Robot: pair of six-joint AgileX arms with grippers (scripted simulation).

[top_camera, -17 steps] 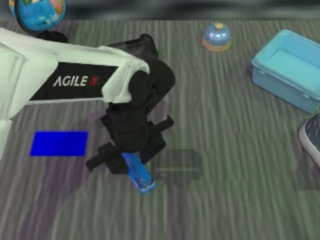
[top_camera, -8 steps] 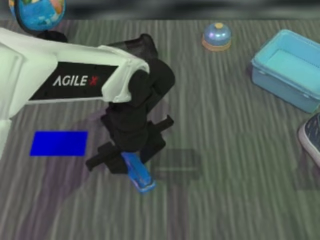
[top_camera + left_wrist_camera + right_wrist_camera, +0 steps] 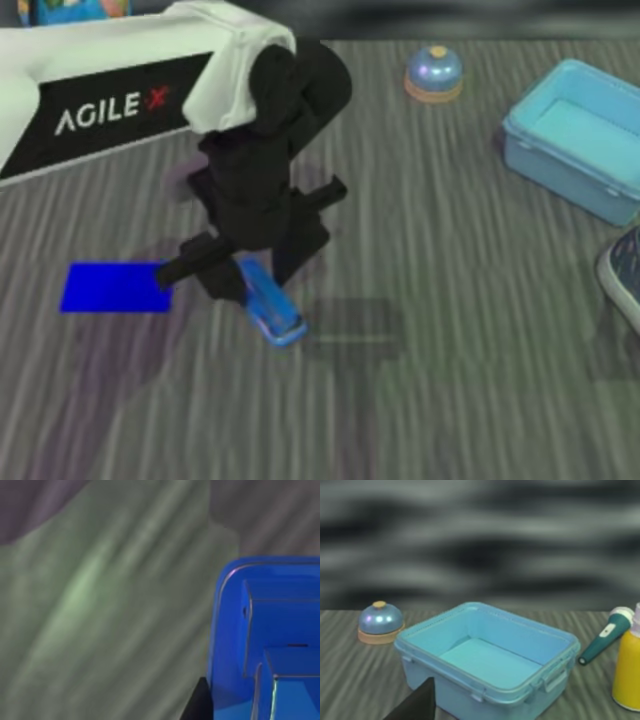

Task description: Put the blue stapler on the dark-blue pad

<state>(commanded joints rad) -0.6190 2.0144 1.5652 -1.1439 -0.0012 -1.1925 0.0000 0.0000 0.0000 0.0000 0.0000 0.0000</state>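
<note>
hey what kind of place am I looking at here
Probably a rendered tabletop test scene, not a real room. Unrelated props lie scattered on a striped grey table: a call bell, a light-blue tub, a dark-blue pad. The left gripper holds a blue stapler.

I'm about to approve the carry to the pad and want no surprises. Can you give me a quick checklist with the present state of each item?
1. Blue stapler held by the left end effector: ok, it sits under the fingers, one end sticking out.
2. Stapler clear of the table: ok, its shadow lies apart from it.
3. Dark-blue pad free to receive: ok, nothing lies on it.
4. Stapler over the pad: not ok, it is right of the pad.
5. Grip firmness: cannot tell; the left wrist view shows only the stapler's body close up.
6. Right arm out of the way: ok, its camera faces the light-blue tub.
</note>
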